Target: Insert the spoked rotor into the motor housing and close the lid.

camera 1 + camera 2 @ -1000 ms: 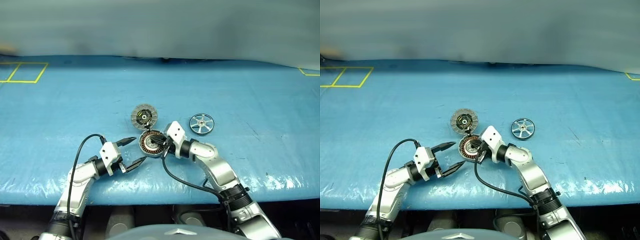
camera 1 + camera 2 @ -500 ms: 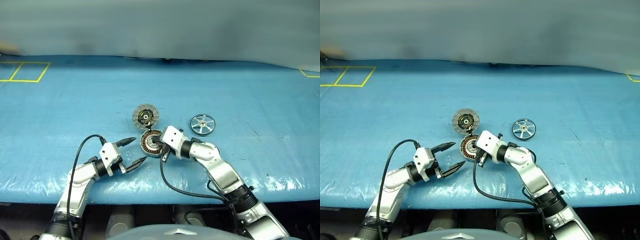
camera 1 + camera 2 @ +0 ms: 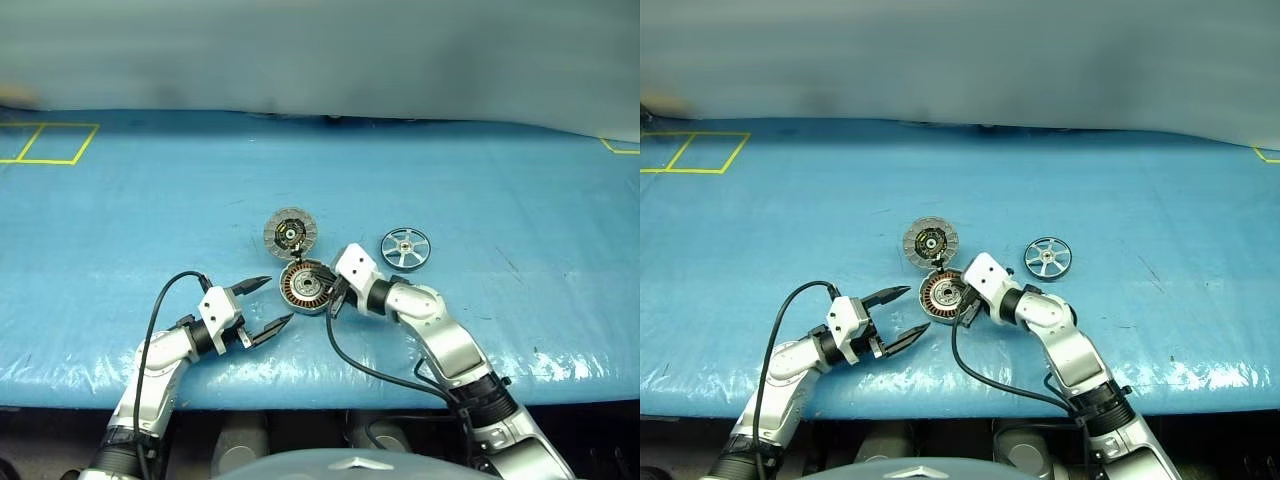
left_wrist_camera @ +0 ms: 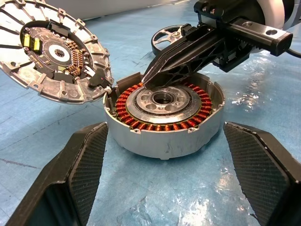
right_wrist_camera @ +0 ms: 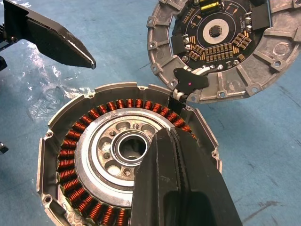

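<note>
1. Head views give us the biggest thing first: a blue plastic-covered table (image 3: 150, 190) running across the whole width, with yellow tape squares (image 3: 48, 143) marked at its far left corner.
2. Our right gripper (image 3: 327, 293) comes in from the right on its silver arm; its two black fingers are pressed together with nothing between them, and their joined tips rest over the inner ring of the motor housing (the right wrist view looks straight down them onto the hub).
3. Our left gripper (image 3: 273, 301) sits low on the left with its fingers spread wide, holding nothing; it points toward the housing from just beside it, and in the left wrist view the fingers (image 4: 80, 165) flank the housing without touching it.
4. The motor housing (image 4: 162, 120) stands upright on the table between the two grippers, copper windings showing, its centre bare.
5. The lid (image 5: 221, 47) lies swung open on the far side of the housing, inner face up, joined to the housing's rim at one edge.
6. The spoked rotor (image 3: 404, 247) lies flat on the table to the right of the lid, apart from both housing and grippers.
</note>
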